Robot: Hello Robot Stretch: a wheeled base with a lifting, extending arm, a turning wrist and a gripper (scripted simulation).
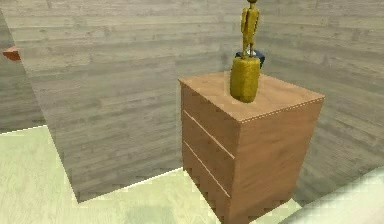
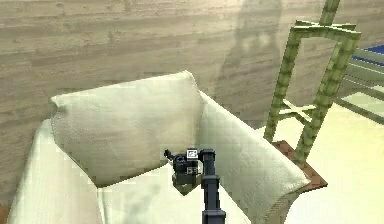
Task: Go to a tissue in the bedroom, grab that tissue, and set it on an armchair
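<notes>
Fingers (image 2: pixel 169 155) at the end of the dark square arm (image 2: pixel 211 192) show against the seat of the cream upholstered armchair (image 2: pixel 118 125); whether they grip anything cannot be told. A small greyish blob (image 2: pixel 185 182) lies just below them, too small to name as the tissue. Ahead, a brown wooden three-drawer dresser (image 1: pixel 250 140) bears a tall yellow-olive figure (image 1: pixel 246 60).

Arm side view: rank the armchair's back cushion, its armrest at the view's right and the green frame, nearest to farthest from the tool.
1-2. Back cushion, upper left of the tool, and armrest, to its right: too close to call.
3. Green frame, far upper right.
</notes>
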